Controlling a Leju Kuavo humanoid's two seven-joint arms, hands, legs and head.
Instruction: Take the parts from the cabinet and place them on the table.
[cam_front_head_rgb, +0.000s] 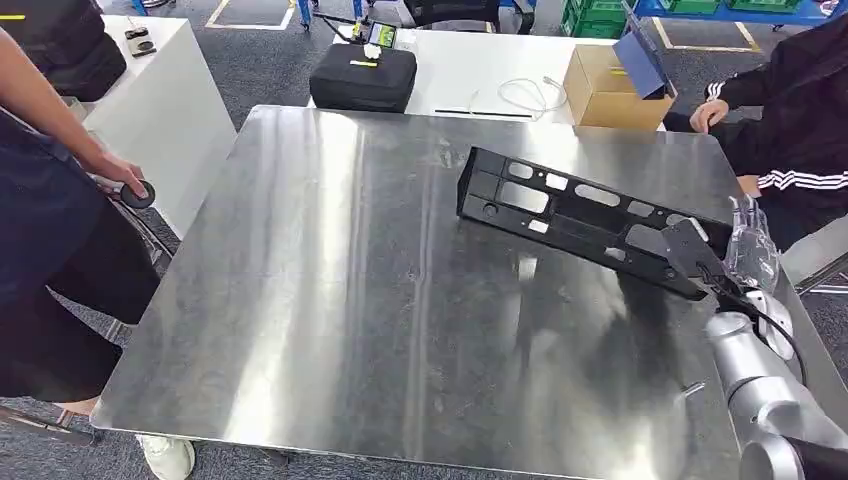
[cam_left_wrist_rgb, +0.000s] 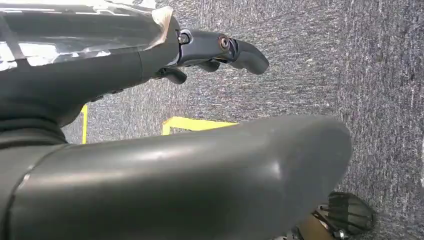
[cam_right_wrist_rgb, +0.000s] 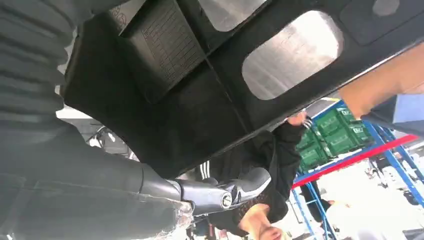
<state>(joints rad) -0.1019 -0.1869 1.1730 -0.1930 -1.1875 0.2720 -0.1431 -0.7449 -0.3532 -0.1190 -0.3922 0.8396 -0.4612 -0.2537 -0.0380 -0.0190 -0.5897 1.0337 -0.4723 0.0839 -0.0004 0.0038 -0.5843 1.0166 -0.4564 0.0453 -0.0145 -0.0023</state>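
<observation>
Fingers of right hand open, beside near end of long black part; its long axis runs away to far-left over metal table. Left hand hangs low, fingers loosely curled, holding nothing.

Black case, cardboard box, white cable beyond; seated person at right

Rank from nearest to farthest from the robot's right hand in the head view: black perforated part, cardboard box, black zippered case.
1. Black perforated part, beside the right hand.
2. Cardboard box, beyond the table's far right.
3. Black zippered case, far centre-left.
</observation>
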